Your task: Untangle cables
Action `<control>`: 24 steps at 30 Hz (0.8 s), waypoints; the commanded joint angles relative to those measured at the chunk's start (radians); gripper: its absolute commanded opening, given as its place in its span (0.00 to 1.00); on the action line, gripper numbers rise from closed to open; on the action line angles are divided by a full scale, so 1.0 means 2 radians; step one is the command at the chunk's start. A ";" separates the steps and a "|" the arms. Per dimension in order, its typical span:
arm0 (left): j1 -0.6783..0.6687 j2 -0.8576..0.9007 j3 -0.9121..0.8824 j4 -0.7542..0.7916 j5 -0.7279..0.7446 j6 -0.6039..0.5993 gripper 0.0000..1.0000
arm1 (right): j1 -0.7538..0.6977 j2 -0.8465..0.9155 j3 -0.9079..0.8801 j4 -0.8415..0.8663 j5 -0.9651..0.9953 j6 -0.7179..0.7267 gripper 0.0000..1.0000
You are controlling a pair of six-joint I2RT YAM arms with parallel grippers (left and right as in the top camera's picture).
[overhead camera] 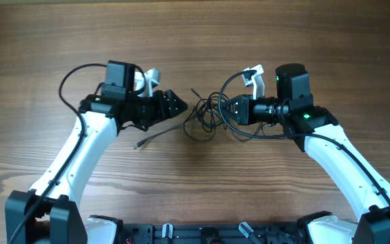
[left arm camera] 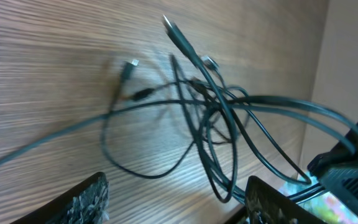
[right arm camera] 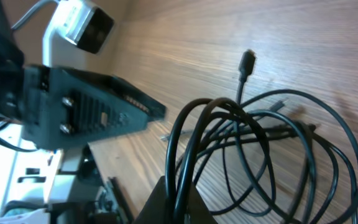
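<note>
The cables (overhead camera: pixel 205 116) hang as a tangle of thin black loops over the wooden table between my two grippers. One loose strand runs left to a small plug end (overhead camera: pixel 139 144). My left gripper (overhead camera: pixel 180 105) is open just left of the tangle. In the left wrist view its fingers (left arm camera: pixel 176 200) stand wide apart, and some loops of the cables (left arm camera: pixel 210 118) reach down between them. My right gripper (overhead camera: pixel 225 108) is shut on cable strands at the tangle's right side. The right wrist view shows two strands pinched in its jaws (right arm camera: pixel 182 202), and the loops (right arm camera: pixel 260 143) spread ahead.
The wooden table (overhead camera: pixel 195 41) extends on all sides. A plug end (right arm camera: pixel 247 62) points away from the tangle, and another tip (left arm camera: pixel 169 25) sticks up at the far side. Each arm's thicker wires loop near its wrist.
</note>
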 commanded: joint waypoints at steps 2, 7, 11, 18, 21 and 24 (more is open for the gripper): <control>-0.029 -0.009 0.003 0.015 0.007 -0.001 0.72 | 0.000 0.004 0.011 0.038 -0.109 0.000 0.04; -0.040 -0.009 0.003 0.032 0.008 0.005 0.80 | 0.000 0.004 0.010 0.033 -0.103 0.006 0.05; -0.041 -0.009 0.003 0.041 0.008 0.017 0.81 | 0.000 0.004 0.010 0.004 -0.081 0.018 0.05; -0.042 -0.008 0.003 0.041 0.035 -0.010 0.59 | 0.000 0.004 0.010 0.009 -0.082 0.057 0.04; -0.045 -0.003 0.003 0.033 0.035 -0.021 0.47 | 0.000 0.004 0.010 0.023 -0.082 0.077 0.04; -0.050 0.006 0.003 0.030 0.035 -0.024 0.44 | 0.000 0.004 0.010 0.041 -0.082 0.095 0.04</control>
